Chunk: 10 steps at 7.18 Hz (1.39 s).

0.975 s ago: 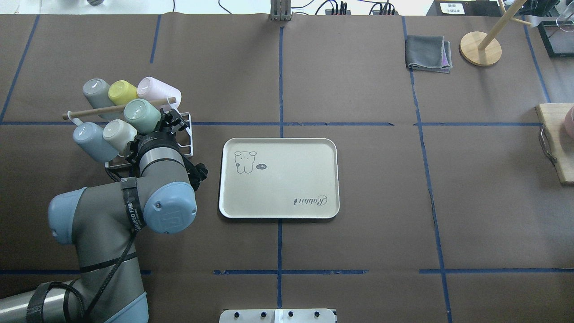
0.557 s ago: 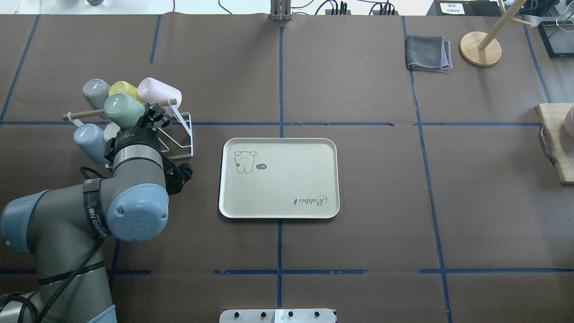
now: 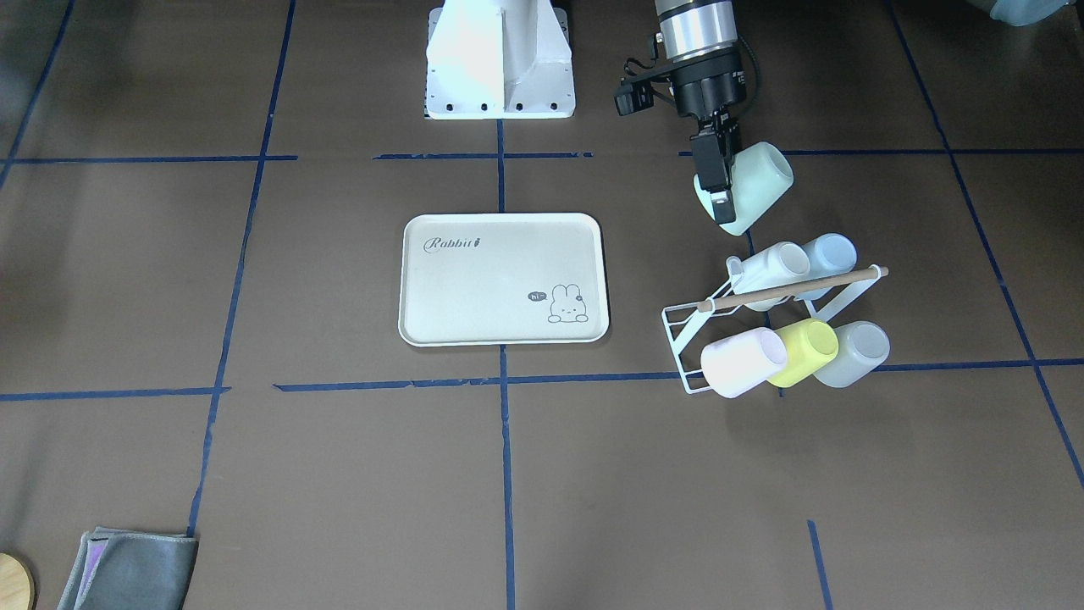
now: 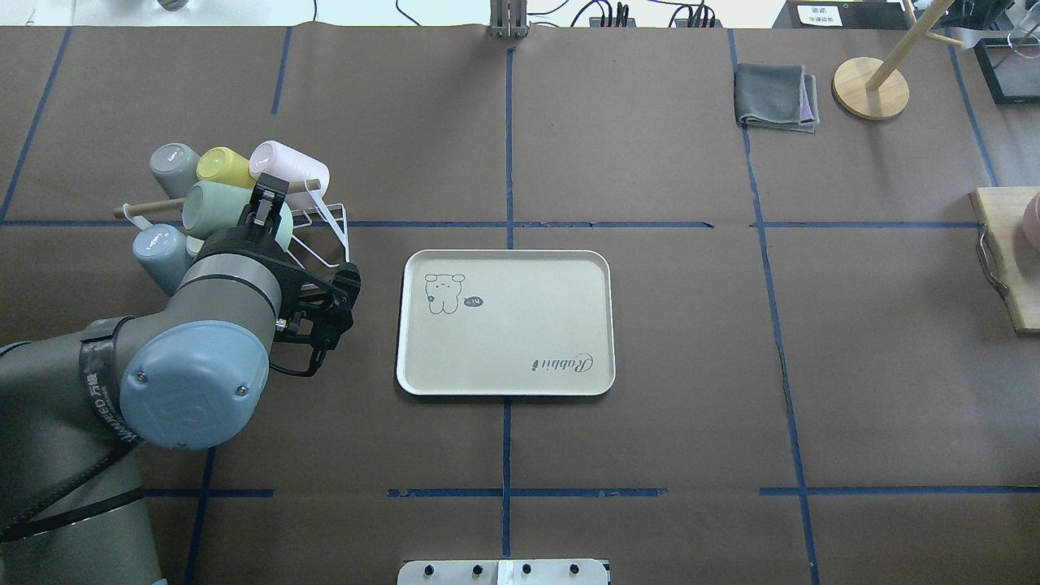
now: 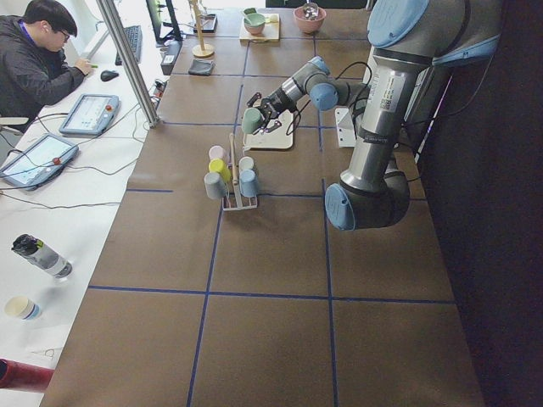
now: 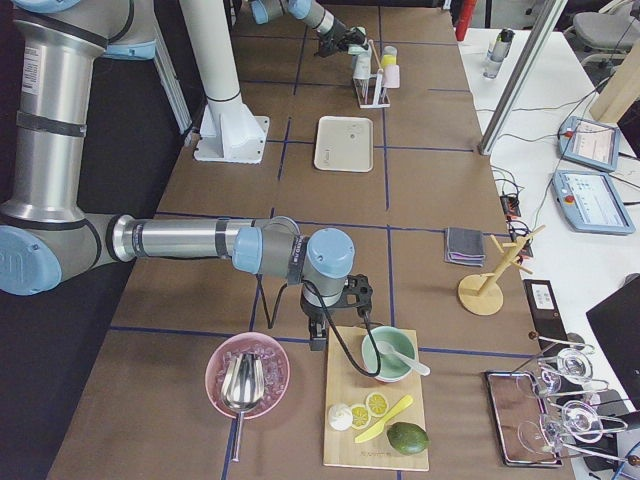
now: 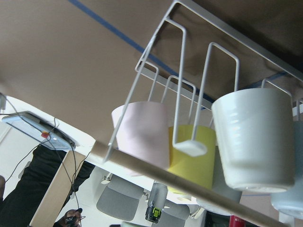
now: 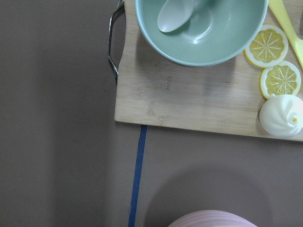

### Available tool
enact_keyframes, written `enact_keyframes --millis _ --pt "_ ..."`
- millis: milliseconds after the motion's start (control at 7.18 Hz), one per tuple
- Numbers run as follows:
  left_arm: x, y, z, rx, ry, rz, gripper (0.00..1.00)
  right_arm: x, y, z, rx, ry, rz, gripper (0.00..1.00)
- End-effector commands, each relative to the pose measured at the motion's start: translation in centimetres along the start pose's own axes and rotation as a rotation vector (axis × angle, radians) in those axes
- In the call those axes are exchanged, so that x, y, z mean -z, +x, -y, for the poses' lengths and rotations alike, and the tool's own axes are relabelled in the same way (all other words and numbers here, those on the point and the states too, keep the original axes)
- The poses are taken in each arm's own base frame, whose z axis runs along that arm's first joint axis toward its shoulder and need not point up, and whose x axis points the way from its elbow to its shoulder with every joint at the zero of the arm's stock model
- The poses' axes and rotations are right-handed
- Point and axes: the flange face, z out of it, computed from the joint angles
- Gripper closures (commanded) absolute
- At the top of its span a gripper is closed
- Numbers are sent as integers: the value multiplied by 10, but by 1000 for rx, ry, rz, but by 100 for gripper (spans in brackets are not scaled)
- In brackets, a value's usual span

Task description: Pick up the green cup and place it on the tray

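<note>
The left hand (image 3: pixel 721 202) is holding the green cup (image 3: pixel 752 182) around its body. The cup is tilted on its side and held off the desk (image 3: pixel 254 474). In the front-facing view it is at 12 o'clock of the wire cup rack (image 3: pixel 683 337) and not touching it. The rack carries five other cups (image 3: pixel 743 360). The tray (image 3: pixel 474 288) lies flat on the desk at the cup's 8 o'clock, well apart. The right hand (image 6: pixel 318 335) hangs just beside a wooden board (image 6: pixel 345 385) at the far end of the desk; it is spread open.
</note>
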Motion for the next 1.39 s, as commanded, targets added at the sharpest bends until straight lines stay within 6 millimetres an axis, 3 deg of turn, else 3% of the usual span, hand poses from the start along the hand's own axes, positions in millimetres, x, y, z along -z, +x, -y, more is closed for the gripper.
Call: enact_keyframes --millis 0,279,418,697,975,1114,1254 --pt "17 -7 9 410 165 -54 29 2 -1 3 2 4 -1 0" --pt "26 -10 16 691 239 -76 29 2 -1 3 3 3 -1 0" --pt "20 -8 24 837 282 -86 30 2 -1 3 3 3 -1 0" --pt "-5 2 44 1091 377 -111 29 2 -1 3 1 3 -1 0" --pt "-14 7 54 1257 571 -132 34 2 -2 4 4 5 -1 0" --pt "-37 26 74 1289 609 -145 34 2 -1 3 1 3 -1 0" --pt "-51 39 86 1460 672 -212 34 2 -1 3 1 3 -1 0"
